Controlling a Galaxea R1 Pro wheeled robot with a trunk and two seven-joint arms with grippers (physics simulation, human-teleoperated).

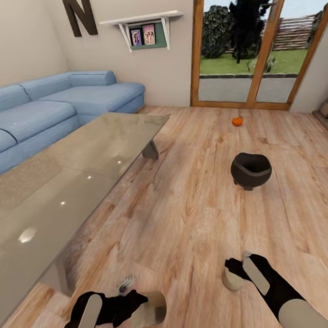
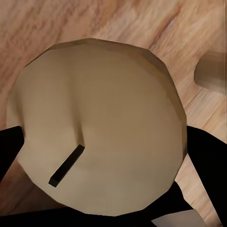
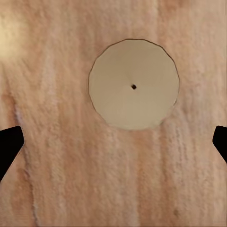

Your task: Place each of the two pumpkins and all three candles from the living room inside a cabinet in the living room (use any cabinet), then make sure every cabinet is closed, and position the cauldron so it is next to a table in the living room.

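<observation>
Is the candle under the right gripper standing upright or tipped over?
Upright: the right wrist view shows the candle as a full circle, wick dot centred, on the floor.

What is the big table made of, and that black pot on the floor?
The table looks like glass: its top is see-through and shiny, with small light spots mirrored on it. The cauldron looks like dark metal, maybe iron, with a dull black finish, though that's a guess from its look.
</observation>
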